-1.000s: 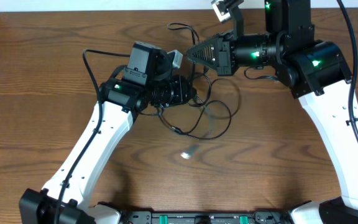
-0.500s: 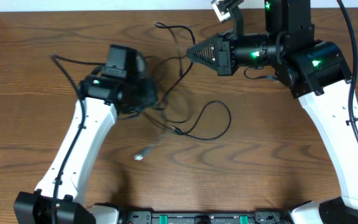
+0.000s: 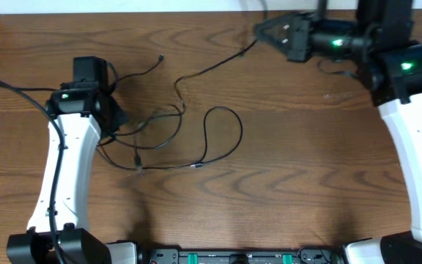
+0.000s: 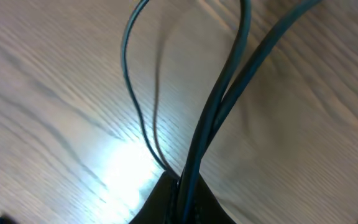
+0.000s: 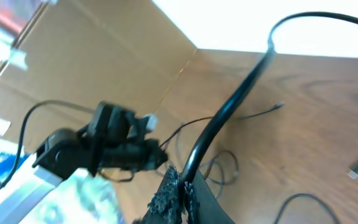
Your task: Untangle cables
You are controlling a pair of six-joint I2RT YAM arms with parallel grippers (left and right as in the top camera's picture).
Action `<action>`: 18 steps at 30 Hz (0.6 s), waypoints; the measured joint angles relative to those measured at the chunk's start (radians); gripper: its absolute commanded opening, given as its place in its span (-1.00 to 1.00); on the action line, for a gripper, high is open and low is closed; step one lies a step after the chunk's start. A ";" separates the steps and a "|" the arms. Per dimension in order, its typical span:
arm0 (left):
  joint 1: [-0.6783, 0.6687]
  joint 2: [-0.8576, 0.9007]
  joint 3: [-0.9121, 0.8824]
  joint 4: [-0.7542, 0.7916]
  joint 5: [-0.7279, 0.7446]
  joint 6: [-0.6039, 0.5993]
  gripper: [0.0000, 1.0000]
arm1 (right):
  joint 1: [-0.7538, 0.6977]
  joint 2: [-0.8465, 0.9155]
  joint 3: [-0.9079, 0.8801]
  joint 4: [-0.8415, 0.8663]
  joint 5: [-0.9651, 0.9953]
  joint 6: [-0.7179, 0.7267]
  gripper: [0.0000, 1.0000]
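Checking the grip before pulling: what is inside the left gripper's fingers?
Several dark cables run into the left gripper, pinched where its fingers meet. How far they reach inside, and any plug there, is covered by the fingers.

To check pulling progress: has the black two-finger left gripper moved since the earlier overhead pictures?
Yes. The left gripper, shut on thin black cables, moved leftward, toward the left edge of the brown wooden table.
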 measured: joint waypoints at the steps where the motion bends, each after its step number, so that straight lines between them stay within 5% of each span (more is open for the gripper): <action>1: 0.008 0.000 0.000 0.000 -0.004 0.000 -0.85 | -0.020 -0.003 0.000 0.002 -0.002 0.003 -0.98; 18: 0.126 0.000 0.000 0.009 -0.048 0.000 -0.84 | -0.367 -0.019 0.000 -0.031 -0.007 0.018 -0.98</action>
